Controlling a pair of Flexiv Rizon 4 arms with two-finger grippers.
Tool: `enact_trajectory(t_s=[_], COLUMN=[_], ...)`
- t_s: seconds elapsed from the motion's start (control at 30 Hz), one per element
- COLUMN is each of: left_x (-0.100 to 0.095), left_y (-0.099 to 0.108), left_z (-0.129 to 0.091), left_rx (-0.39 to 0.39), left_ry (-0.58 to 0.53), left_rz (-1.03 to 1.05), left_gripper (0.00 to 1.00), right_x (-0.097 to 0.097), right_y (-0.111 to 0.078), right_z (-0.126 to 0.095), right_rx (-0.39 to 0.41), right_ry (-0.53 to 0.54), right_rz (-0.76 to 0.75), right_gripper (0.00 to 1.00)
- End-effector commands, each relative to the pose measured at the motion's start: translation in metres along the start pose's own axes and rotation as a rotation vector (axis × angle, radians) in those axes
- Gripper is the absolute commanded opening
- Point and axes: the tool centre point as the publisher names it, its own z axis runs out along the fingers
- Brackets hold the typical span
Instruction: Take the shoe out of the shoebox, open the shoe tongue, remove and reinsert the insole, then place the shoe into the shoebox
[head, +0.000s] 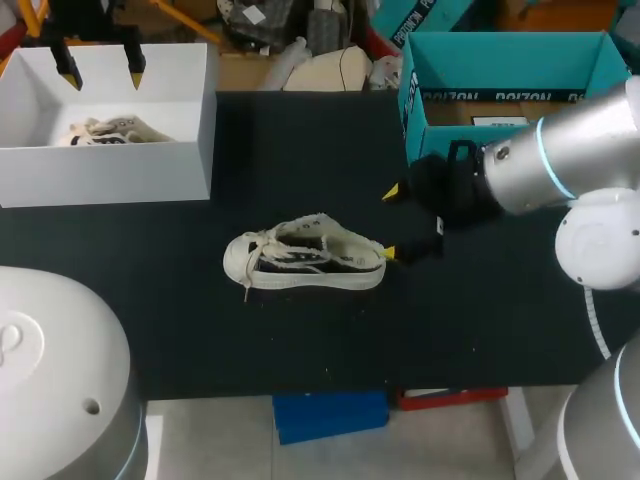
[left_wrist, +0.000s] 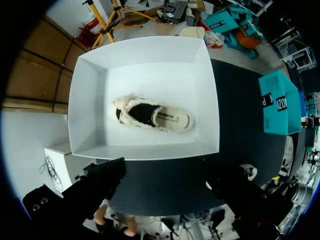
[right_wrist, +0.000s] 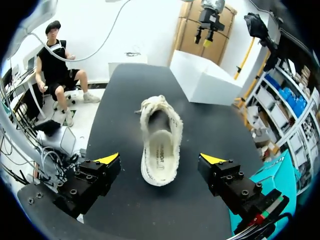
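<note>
black table (head: 300, 340) with cream shoe (head: 305, 262), white shoebox (head: 100, 175) at its corner

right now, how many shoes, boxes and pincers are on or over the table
shoes: 2 (table shoe, boxed shoe)
boxes: 2 (white box, teal box)
pincers: 2 (left pincer, right pincer)
total: 6

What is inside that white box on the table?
One cream shoe lies on the floor of the box, opening upward, its insole showing. Nothing else shows in there. Whatever may be beneath the shoe is covered.
</note>
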Motion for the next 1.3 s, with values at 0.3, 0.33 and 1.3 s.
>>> enact_trajectory(t_s=[0.3, 0.33, 1.3], left_x=[0.001, 0.001, 0.001], left_y=[0.0, 0.0, 0.0], left_z=[0.0, 0.0, 0.0], left_rx=[-0.001, -0.001, -0.001], left_ry=[-0.003, -0.003, -0.003], left_rz=[-0.002, -0.002, -0.002], left_gripper=[1.0, 1.0, 1.0], right_x=[-0.007, -0.008, -0.012], right_y=[-0.021, -0.023, -0.054], right_z=[0.038, 0.041, 0.1], right_rx=[-0.164, -0.166, -0.24], right_ry=[0.068, 0.075, 0.117], right_rz=[-0.005, -0.001, 0.045], right_gripper=[1.0, 1.0, 1.0])
